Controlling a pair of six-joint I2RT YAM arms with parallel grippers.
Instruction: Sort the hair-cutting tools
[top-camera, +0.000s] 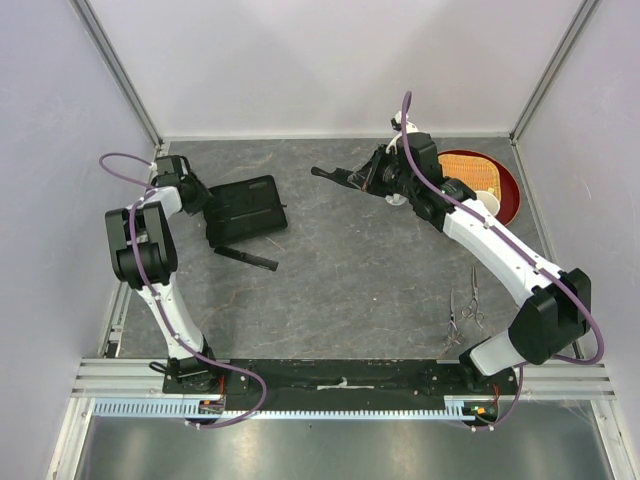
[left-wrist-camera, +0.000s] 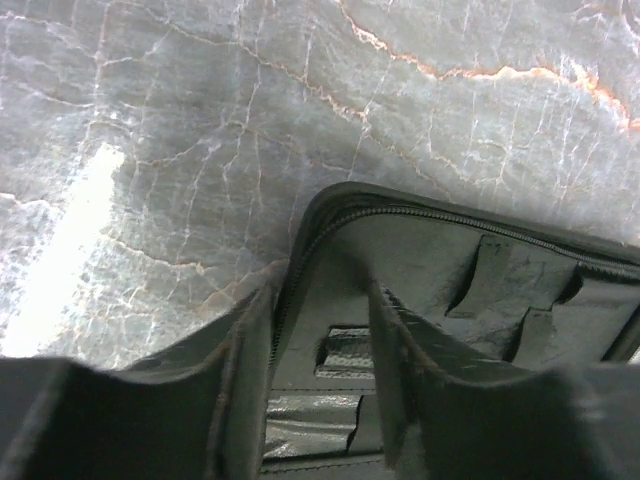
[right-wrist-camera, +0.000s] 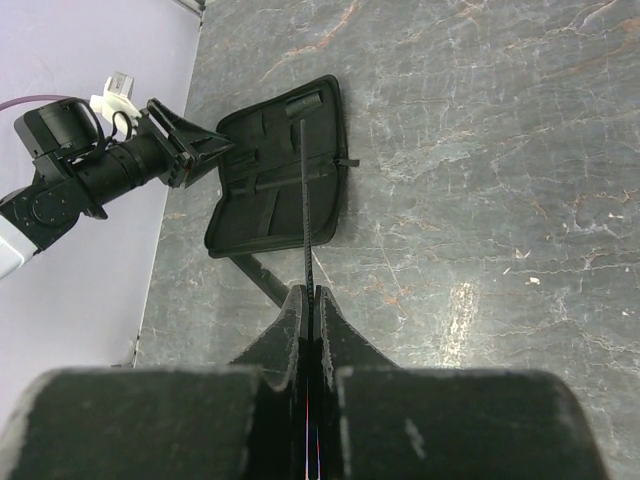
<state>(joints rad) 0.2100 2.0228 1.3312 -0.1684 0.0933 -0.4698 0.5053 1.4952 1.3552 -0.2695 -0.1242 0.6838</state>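
Observation:
My right gripper (top-camera: 368, 180) is shut on the black comb with the narrow handle (top-camera: 335, 176) and holds it above the table; in the right wrist view (right-wrist-camera: 308, 292) the comb (right-wrist-camera: 303, 200) shows edge-on, pointing at the open black case (right-wrist-camera: 280, 170). The plain straight comb (top-camera: 246, 258) lies on the table in front of the case (top-camera: 250, 205). My left gripper (top-camera: 207, 205) is open at the case's left edge; in the left wrist view (left-wrist-camera: 320, 295) one finger is outside the case's zip rim (left-wrist-camera: 330, 215) and the other inside. Two silver scissors (top-camera: 464, 310) lie at the near right.
A red round tray (top-camera: 506, 190) holding a woven mat and a small white cup stands at the far right, behind the right arm. Walls close in the table at the left, back and right. The left arm (right-wrist-camera: 90, 175) reaches along the left wall.

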